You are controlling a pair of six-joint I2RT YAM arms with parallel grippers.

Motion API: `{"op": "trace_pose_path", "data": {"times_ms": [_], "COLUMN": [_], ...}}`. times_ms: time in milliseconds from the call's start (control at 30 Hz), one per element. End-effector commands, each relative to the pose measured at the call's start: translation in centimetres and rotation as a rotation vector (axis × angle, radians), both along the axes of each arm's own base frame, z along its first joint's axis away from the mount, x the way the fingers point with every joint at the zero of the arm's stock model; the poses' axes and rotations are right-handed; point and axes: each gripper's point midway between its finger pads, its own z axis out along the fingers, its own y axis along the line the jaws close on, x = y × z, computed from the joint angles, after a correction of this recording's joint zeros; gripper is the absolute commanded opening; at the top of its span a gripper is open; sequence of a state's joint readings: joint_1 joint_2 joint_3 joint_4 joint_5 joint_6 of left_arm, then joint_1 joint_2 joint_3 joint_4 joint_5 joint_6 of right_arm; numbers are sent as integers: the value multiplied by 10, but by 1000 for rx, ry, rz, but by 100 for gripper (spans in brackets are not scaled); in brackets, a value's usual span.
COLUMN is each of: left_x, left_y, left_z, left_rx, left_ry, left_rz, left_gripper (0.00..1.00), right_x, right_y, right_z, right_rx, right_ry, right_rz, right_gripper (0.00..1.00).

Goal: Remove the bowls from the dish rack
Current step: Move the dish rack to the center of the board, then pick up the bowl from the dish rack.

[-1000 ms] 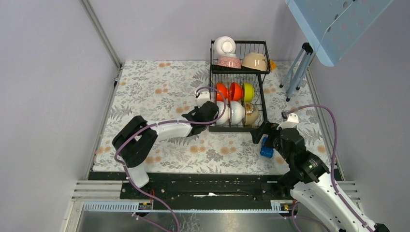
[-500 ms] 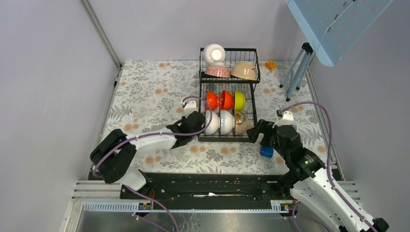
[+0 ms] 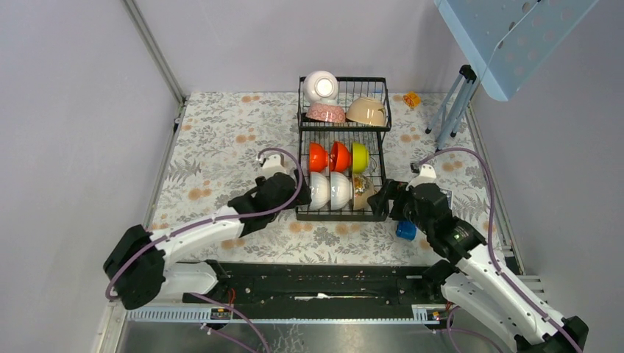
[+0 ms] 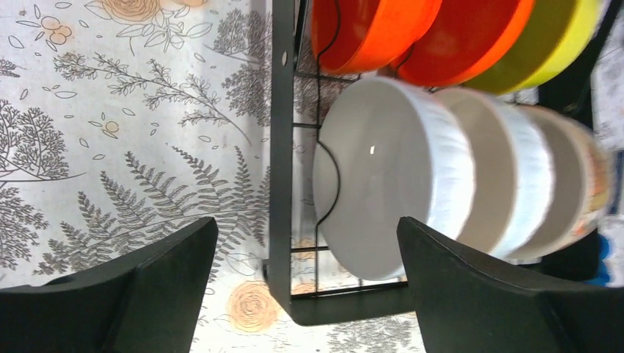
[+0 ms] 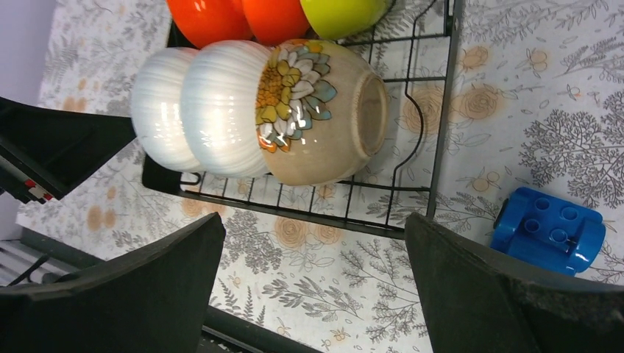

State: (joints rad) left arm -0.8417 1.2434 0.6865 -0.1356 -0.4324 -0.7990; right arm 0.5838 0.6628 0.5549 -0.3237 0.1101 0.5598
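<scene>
The dish rack (image 3: pixel 340 218) is noted on the counter (image 3: pixel 221 140) with the bowls (image 3: pixel 338 156) seated in it: three in the upper basket and six on edge below. The left tool (image 4: pixel 309 250) is spread wide and empty, beside a white bowl (image 4: pixel 390 169). The right tool (image 5: pixel 316 250) is likewise wide and empty, near the flowered bowl (image 5: pixel 316 110).

Black dish rack (image 4: pixel 282 184), orange-red bowls (image 5: pixel 210 18), a yellow-green bowl (image 5: pixel 342 13), white ribbed bowls (image 5: pixel 221 107), beige bowl (image 5: pixel 331 118) with flower print, blue block (image 5: pixel 548 229), fern-patterned tabletop (image 3: pixel 235 132)

You are in a lab test cell: plain lilac panel walls (image 3: pixel 73 110), flower-printed surface (image 3: pixel 221 140), black metal mounting rail (image 3: pixel 324 276).
</scene>
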Motion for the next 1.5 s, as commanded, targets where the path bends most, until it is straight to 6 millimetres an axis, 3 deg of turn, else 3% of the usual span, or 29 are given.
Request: {"op": "trace_pose_path", "data": {"times_ms": [0, 233, 400, 500, 633, 700, 833, 1033, 1200, 1300, 1467], "left_x": [-8, -25, -32, -32, -27, -21, -12, -5, -10, -18, -35], "left_y": [3, 36, 58, 66, 73, 80, 91, 101, 75, 42, -1], "left_z": [27, 61, 84, 100, 132, 151, 173, 175, 170, 166, 148], "left_rx": [-60, -111, -152, -184, -172, -123, -12, -66, -156, -239, -373], "left_ry": [-24, -96, -171, -232, -343, -381, -418, -412, -382, -365, -340], "left_rz": [1, 52, 101, 117, 110, 133, 169, 303, 186, 27, -186], "left_gripper": [99, 99, 99, 99, 99, 99, 99, 99, 99, 99, 99], "right_x": [1, -7, 6, 9, 13, 21, 41, 30, 21, 28, 33], "right_y": [10, 28, 59, 75, 101, 105, 89, 68, 42, 13, -8], "right_z": [47, 108, 116, 129, 135, 133, 123, 109, 86, 64, 30], "right_rx": [105, 183, 160, 123, -53, -183, -263, -164, -107, -46, 28], "right_ry": [-121, -320, -237, -291, -333, -347, -307, -303, -217, -154, -58], "right_rz": [35, 191, 287, 298, 302, 249, 72, 9, 3, -79, -135], "right_gripper": [100, 100, 100, 100, 100, 100, 100, 100, 100, 100, 100]}}
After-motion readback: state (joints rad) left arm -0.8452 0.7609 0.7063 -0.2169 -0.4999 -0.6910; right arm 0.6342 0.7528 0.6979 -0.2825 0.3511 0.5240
